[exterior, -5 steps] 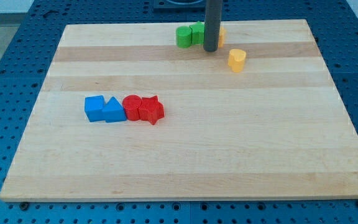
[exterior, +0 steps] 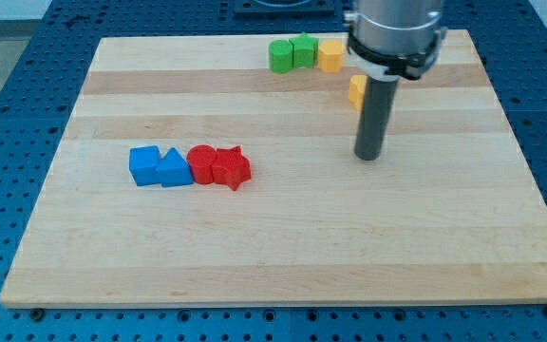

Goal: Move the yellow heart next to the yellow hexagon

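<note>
The yellow heart (exterior: 356,90) lies near the view's top, mostly hidden behind my rod. The yellow hexagon (exterior: 330,55) sits above and left of it, at the right end of a row with two green blocks (exterior: 292,54). My tip (exterior: 368,157) rests on the board below the heart, a clear gap away from it, toward the view's bottom.
A row of blocks lies at the view's left middle: a blue cube (exterior: 144,165), a blue triangle (exterior: 173,168), a red cylinder (exterior: 202,163) and a red star (exterior: 231,168). The wooden board (exterior: 283,247) sits on a blue perforated table.
My rod has moved from beside the hexagon down and to the right, past the heart. The blocks have not visibly moved. The hexagon now shows fully; the heart is partly covered.
</note>
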Robot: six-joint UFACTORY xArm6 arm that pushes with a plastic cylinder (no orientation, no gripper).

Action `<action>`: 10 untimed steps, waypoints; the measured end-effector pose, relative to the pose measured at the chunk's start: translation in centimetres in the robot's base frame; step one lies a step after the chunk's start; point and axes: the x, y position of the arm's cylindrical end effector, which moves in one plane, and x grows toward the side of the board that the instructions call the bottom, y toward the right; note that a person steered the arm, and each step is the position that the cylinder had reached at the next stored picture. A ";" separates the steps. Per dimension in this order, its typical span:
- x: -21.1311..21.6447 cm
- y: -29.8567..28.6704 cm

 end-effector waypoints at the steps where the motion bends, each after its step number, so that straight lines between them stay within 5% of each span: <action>1: -0.1 0.1; 10: -9.6 0.5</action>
